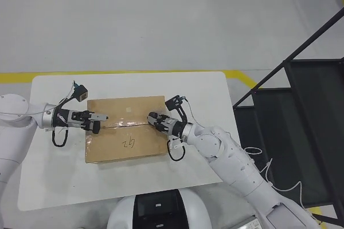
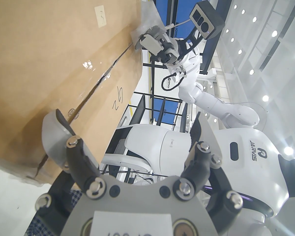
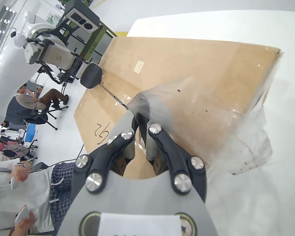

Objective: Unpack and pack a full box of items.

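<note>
On the bench (image 1: pixel 195 91), the box (image 1: pixel 126 129) lies closed. The right claw (image 3: pixel 141 124) grips clear tape (image 3: pixel 211 114) peeled up at the right end of the seam (image 2: pixel 105 74). The left claw (image 2: pixel 127 128) is open, one finger (image 2: pixel 55 133) on the box's other end. Judged step: untaping; next, draw the tape along the seam.

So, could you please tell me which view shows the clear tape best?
The right wrist view: the clear tape hangs close up, pinched by the right gripper at the box end. The left wrist view shows it small and far off; the top view, merely a glint.
</note>
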Controlling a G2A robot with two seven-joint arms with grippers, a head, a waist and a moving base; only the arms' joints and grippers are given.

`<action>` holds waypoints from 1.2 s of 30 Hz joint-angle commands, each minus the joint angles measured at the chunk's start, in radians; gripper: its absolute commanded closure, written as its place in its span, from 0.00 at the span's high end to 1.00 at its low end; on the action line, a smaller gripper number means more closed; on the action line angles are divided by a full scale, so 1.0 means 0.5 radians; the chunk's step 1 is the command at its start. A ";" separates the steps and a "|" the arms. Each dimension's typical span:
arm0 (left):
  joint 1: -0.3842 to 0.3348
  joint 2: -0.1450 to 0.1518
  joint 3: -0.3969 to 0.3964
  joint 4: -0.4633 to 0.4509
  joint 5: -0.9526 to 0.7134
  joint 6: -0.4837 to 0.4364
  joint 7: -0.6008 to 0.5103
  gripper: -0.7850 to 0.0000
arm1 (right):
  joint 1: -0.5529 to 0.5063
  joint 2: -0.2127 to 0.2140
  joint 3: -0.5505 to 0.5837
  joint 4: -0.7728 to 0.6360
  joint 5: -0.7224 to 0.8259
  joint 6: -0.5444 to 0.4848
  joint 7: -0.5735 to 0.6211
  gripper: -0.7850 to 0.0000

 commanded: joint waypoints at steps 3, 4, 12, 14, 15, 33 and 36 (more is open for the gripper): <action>0.000 0.000 0.000 0.000 0.000 0.000 0.000 1.00 | 0.020 -0.011 -0.032 0.019 -0.021 0.029 0.014 0.35; 0.000 0.000 0.000 0.000 0.000 0.000 0.000 1.00 | 0.026 -0.014 -0.044 0.023 -0.020 0.031 0.027 1.00; 0.000 0.000 0.000 0.000 0.000 0.000 0.000 1.00 | 0.049 -0.032 -0.089 -0.028 0.160 -0.036 0.171 1.00; 0.000 0.000 0.000 0.000 0.000 0.000 0.000 1.00 | 0.058 -0.034 -0.092 -0.048 0.221 -0.051 0.226 1.00; 0.000 0.000 0.000 0.000 0.000 0.000 0.000 1.00 | 0.063 -0.036 -0.097 -0.059 0.251 -0.058 0.251 1.00; 0.000 0.000 0.000 0.000 0.000 0.000 0.000 1.00 | 0.412 -0.181 -0.413 0.248 0.476 -0.011 0.382 1.00; 0.000 0.000 0.000 0.000 0.000 0.000 0.000 1.00 | 0.439 -0.198 -0.450 0.277 0.481 -0.023 0.419 1.00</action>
